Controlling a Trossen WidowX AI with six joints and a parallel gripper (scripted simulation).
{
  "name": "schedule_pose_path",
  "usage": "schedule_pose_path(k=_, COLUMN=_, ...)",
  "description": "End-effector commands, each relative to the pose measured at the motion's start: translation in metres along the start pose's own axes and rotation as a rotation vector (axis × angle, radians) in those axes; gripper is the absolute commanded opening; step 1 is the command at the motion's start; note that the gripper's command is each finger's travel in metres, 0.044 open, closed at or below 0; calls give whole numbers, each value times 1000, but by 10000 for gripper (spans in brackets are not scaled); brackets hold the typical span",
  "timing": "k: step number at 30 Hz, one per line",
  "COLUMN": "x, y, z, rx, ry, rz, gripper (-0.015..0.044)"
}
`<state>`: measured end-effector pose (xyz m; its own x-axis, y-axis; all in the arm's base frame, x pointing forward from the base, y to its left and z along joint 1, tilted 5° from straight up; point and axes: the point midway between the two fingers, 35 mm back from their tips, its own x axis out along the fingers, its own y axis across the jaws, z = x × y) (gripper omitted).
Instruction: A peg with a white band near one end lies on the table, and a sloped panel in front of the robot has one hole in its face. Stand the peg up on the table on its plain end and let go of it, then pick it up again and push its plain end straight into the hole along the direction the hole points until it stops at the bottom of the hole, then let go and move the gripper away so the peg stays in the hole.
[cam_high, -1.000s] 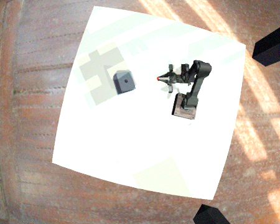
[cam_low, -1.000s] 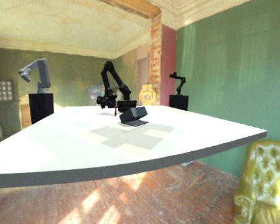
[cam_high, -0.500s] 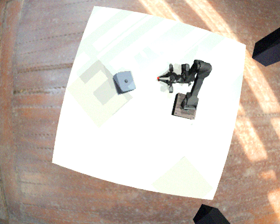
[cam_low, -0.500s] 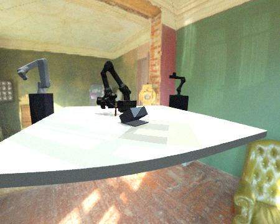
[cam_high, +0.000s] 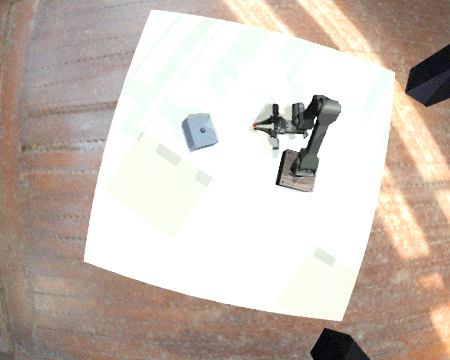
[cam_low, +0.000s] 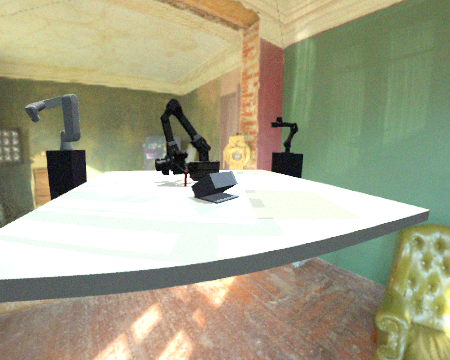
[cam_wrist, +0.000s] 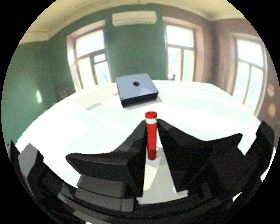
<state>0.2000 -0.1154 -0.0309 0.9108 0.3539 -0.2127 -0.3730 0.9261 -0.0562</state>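
The red peg (cam_high: 254, 126) (cam_low: 186, 178) (cam_wrist: 152, 140) stands upright, with its white band (cam_wrist: 151, 120) near the top and its plain end down. My gripper (cam_high: 257, 126) (cam_wrist: 151, 122) is shut on the peg's upper part, with the fingers level and one on each side. In the exterior view the peg's lower end is at or just above the table top; a small gap cannot be ruled out. The blue-grey sloped panel (cam_high: 195, 142) (cam_low: 223, 182) (cam_wrist: 145, 93) stands ahead of the gripper, with one dark hole (cam_high: 202, 130) (cam_wrist: 136, 84) in its face.
The white table (cam_high: 240, 240) (cam_low: 150, 225) carries the arm's base (cam_high: 296, 171) (cam_low: 204, 170) and the panel. The panel is apart from the peg. Other arms on black pedestals (cam_low: 66, 172) (cam_low: 287, 164) stand beyond the table edges.
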Motion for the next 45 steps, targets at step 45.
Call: schedule_pose_path(k=45, x=-9, y=-3, z=-6, rx=-11, ry=-50, rz=1, gripper=49)
